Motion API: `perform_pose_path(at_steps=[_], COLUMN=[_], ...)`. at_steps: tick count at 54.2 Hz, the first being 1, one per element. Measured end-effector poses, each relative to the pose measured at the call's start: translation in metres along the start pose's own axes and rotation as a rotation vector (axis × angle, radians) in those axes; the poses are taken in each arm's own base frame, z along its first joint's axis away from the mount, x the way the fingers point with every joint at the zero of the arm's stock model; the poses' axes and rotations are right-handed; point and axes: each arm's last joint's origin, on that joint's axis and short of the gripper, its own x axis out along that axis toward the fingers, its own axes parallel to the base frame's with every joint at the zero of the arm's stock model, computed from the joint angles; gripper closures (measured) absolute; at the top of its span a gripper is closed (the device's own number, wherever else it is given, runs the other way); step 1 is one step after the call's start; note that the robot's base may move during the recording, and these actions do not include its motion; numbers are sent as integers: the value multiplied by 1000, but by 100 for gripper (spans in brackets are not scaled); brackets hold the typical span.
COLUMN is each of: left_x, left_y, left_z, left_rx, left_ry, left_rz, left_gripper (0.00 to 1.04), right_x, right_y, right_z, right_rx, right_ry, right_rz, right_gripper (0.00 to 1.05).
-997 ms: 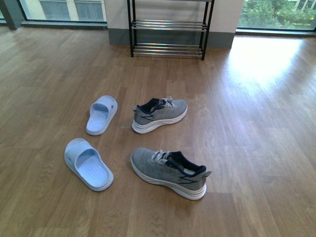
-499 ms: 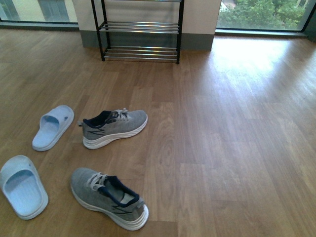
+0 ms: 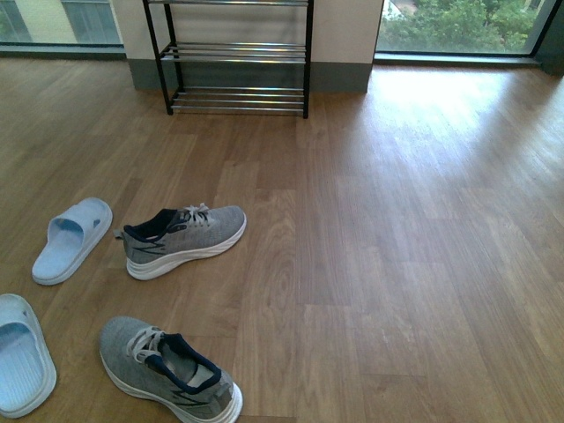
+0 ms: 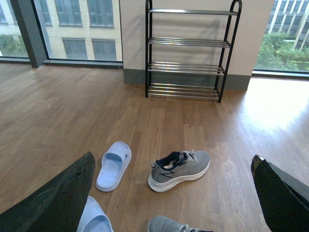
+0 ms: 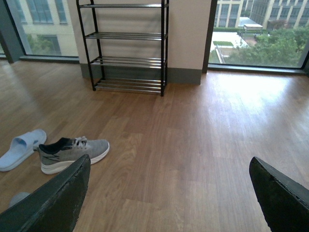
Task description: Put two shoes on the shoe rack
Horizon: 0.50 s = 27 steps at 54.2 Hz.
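Two grey sneakers lie on the wood floor at the left of the front view: the far shoe (image 3: 185, 238) and the near shoe (image 3: 167, 372), its heel at the frame's bottom edge. The black shoe rack (image 3: 236, 51) with chrome bars stands against the far wall. No arm shows in the front view. My left gripper (image 4: 172, 157) is open above the floor, with the far shoe (image 4: 179, 168) seen between its fingers and the rack (image 4: 186, 42) beyond. My right gripper (image 5: 170, 158) is open over bare floor, and the far shoe (image 5: 72, 153) lies off to one side of it.
Two pale blue slide sandals lie left of the sneakers, one farther (image 3: 70, 240) and one nearer (image 3: 19, 352). Floor-to-ceiling windows (image 3: 458, 26) flank the wall behind the rack. Wood floor (image 3: 405, 264) stretches from the shoes to the rack and off to the right.
The front view has swung to the right: rack, sneakers and sandals all sit further left in the picture than a second ago. The shoes keep their places on the floor.
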Motion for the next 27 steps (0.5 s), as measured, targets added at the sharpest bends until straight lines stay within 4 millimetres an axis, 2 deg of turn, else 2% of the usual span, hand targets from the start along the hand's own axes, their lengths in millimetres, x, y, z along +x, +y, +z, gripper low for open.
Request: perform_pose_path(at_steps=[27], left_x=[0], left_y=[0], left_z=[0], left_rx=[0], left_ry=[0], left_rz=[1], left_gripper=[9], right_x=[0], right_y=[0], right_z=[0], right_rx=[0], right_ry=[0], right_rz=[3], right_gripper=[9])
